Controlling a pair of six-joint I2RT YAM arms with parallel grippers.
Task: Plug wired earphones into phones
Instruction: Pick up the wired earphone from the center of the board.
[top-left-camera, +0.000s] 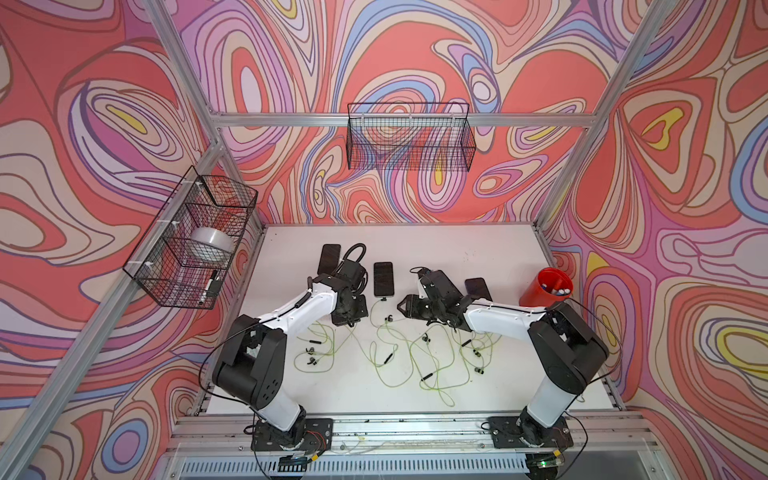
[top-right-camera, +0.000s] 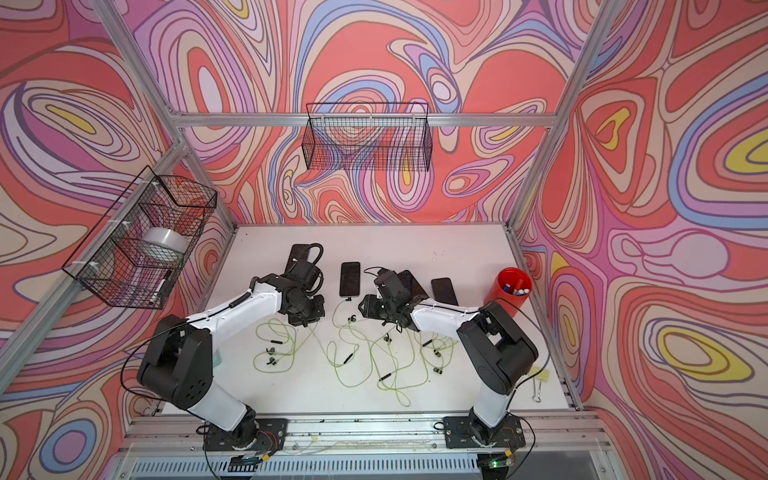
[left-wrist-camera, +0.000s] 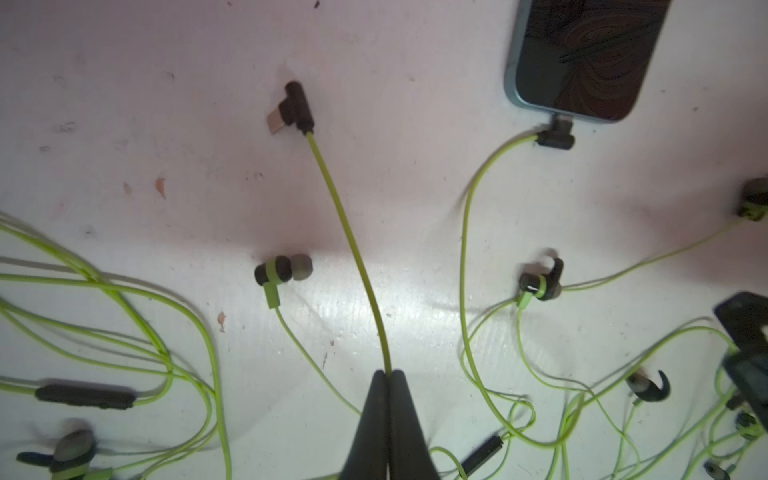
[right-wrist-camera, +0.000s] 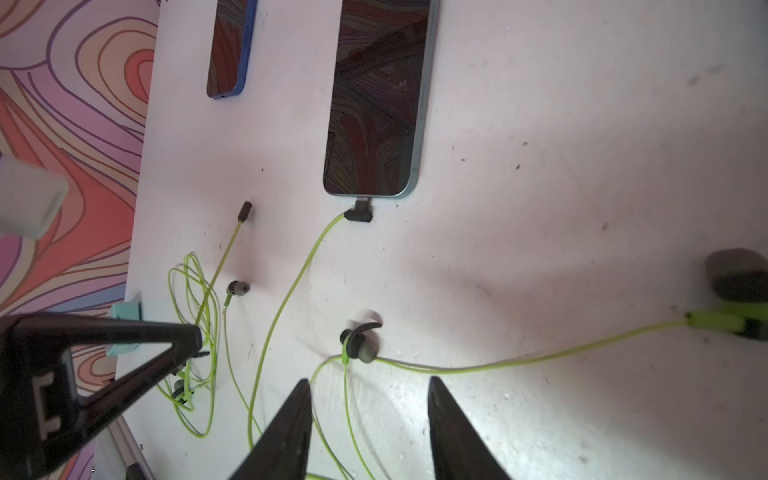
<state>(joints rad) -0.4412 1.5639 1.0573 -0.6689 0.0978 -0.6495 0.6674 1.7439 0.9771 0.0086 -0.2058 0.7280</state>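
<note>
A cord (left-wrist-camera: 353, 245) is clamped in the left pincer (left-wrist-camera: 389, 374), right pincer (right-wrist-camera: 368, 384) parted; plug (left-wrist-camera: 293, 106) awaits seating in the phone (top-left-camera: 329, 256) at eleven o'clock.

White tabletop (top-left-camera: 457, 257), scuffed. Four phones (top-right-camera: 444, 291) lie flat in a row across its middle. The centre phone (top-left-camera: 383, 279) has a plug (right-wrist-camera: 358, 214) inserted. Yellow-green earphones (left-wrist-camera: 282, 270) sprawl tangled nearer the arm bases. A red cup (top-left-camera: 534, 293) stands at the right edge.

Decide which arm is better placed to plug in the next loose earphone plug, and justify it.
Left. The left gripper is shut on the cord leading to a loose plug. The right gripper is open and empty, facing a phone already plugged in.
</note>
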